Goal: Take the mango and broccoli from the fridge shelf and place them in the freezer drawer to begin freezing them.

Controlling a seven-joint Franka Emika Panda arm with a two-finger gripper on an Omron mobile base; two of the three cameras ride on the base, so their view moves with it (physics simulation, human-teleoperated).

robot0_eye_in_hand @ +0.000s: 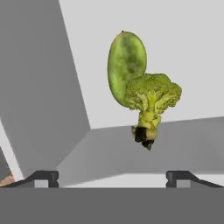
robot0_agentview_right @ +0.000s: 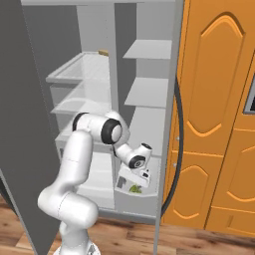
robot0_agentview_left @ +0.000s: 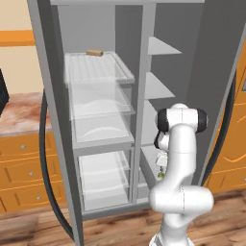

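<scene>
Hand view: we are holding the pincer (robot0_eye_in_hand: pixel 112 177) wide above the broccoli (robot0_eye_in_hand: pixel 152 97) touching the mango (robot0_eye_in_hand: pixel 125 65) in the freezer drawer (robot0_eye_in_hand: pixel 65 109); the mango looks smooth, slippery; grip its middle.

Yellow-green mango (robot0_eye_in_hand: pixel 126 65), light green broccoli (robot0_eye_in_hand: pixel 152 98), plain grey freezer drawer (robot0_eye_in_hand: pixel 43 96).

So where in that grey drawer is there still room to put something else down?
The bare floor of the freezer drawer beside the mango is free, up to the wall and corner on that side. So is the floor on the far side of the broccoli. The middle is crowded: mango and broccoli lie together, apparently touching. The open gripper hangs above them.
</scene>
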